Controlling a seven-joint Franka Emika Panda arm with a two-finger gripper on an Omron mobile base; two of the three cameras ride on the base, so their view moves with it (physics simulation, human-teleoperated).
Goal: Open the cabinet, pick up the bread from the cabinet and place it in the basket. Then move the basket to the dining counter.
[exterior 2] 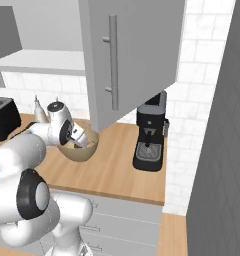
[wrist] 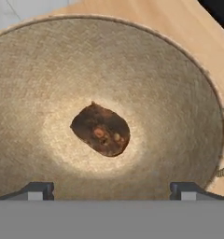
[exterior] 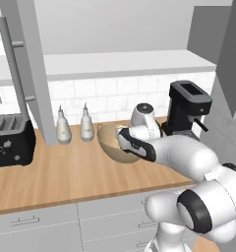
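- The bread [wrist: 101,129] lies at the bottom centre of the basket [wrist: 179,84], free of the gripper [wrist: 112,189], whose two fingertips stand wide apart at the lower edge of the hand view with nothing between them.
- So the placing step looks done; what is left is carrying the basket to the dining counter.
- The next move, as I judge it, calls for a hold on the basket's rim, since the bowl is far too wide to span.
- In the left base view the basket [exterior: 106,142] sits at frame centre on the wooden worktop [exterior: 66,172], near two bottles [exterior: 87,125] and beside the coffee machine [exterior: 189,106].
- The open cabinet door [exterior 2: 132,55] hangs overhead, so lifting room looks limited; the worktop's front side looks more open.
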